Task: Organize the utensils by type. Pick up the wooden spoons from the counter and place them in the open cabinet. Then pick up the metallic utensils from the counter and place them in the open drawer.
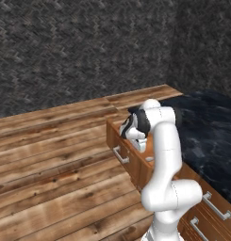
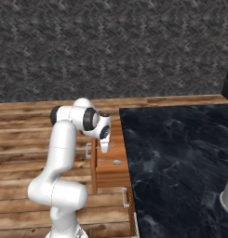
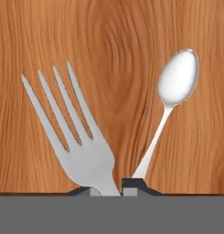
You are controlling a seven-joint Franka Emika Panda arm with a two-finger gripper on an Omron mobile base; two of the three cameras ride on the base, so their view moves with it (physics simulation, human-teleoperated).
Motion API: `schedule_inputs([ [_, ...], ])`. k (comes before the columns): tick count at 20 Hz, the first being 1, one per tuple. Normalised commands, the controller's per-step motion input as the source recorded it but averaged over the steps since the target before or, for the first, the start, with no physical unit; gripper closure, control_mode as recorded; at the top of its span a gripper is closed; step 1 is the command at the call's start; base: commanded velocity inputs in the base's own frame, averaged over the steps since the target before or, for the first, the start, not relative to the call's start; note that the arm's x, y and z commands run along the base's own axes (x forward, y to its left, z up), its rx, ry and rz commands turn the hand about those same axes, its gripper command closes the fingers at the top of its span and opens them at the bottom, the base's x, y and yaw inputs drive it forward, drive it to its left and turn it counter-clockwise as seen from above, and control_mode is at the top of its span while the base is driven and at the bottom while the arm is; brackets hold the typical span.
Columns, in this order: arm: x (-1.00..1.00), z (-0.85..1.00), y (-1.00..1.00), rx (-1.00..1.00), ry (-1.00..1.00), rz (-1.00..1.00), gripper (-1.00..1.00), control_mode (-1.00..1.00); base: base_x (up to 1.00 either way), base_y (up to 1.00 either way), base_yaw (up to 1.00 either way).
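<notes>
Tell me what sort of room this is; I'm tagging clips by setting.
Most likely a simulated kitchen: a black marble-veined counter tops orange-brown drawers with silver bar handles, the open drawer stands pulled out, and the hand view shows a silver fork and a small metal spoon over wood.

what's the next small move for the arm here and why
Probably open the end effector to drop the fork. The fork stands between its tips, right above the open drawer's wooden floor, beside the metal spoon already lying there.
</notes>
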Motion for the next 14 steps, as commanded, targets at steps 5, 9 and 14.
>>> schedule_inputs([
  [5,-0.05,-0.33,0.48,0.00,0.00,-0.09,1.00,-1.00,0.00,0.00,0.00],
  [9,-0.02,-0.19,0.49,0.00,0.00,-0.10,1.00,-1.00,0.00,0.00,0.00],
  [14,0.01,-0.08,0.21,-0.01,0.00,-0.12,1.00,-1.00,0.00,0.00,0.00],
])
